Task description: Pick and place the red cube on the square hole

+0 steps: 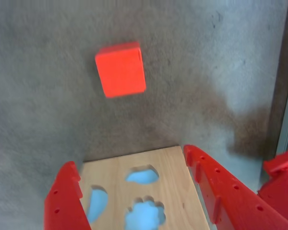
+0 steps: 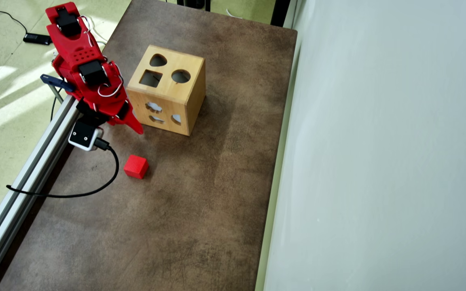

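Note:
The red cube [image 2: 136,166] lies alone on the brown table, below the wooden box [image 2: 192,101] in the overhead view; in the wrist view the cube [image 1: 120,70] sits on the mat ahead of the jaws. The square hole [image 2: 151,78] is a dark cutout in the box's top face, beside a round one and a rounded-triangle one. My red gripper [image 2: 136,123] hovers at the box's lower left side, above and apart from the cube. In the wrist view the gripper [image 1: 132,165] is open and holds nothing; the box's side face [image 1: 173,172], with its shaped cutouts, shows between the jaws.
An aluminium rail [image 2: 26,178] runs along the table's left edge in the overhead view. A black cable [image 2: 95,188] loops from the wrist camera over the table near the cube. A pale wall panel [image 2: 378,161] borders the right side.

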Controlling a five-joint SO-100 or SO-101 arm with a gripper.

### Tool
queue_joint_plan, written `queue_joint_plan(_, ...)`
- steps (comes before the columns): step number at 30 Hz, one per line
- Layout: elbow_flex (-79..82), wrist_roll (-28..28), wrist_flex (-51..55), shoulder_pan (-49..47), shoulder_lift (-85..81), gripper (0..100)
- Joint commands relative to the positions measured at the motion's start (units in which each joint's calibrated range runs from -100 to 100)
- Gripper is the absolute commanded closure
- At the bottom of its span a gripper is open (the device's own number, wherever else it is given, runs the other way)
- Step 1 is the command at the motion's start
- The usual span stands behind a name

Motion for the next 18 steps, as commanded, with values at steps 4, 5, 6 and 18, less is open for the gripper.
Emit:
queue_joint_plan(4, -13.38, 0.39, -0.36, 3.37, 9.15, 66)
queue_joint_plan(5, -14.63, 0.39, -0.36, 3.37, 10.43, 66)
queue_joint_plan(6, -15.70, 0.39, -0.36, 3.37, 11.70, 66)
queue_joint_plan(18, -17.13, 0.39, 0.52, 2.55, 17.22, 66)
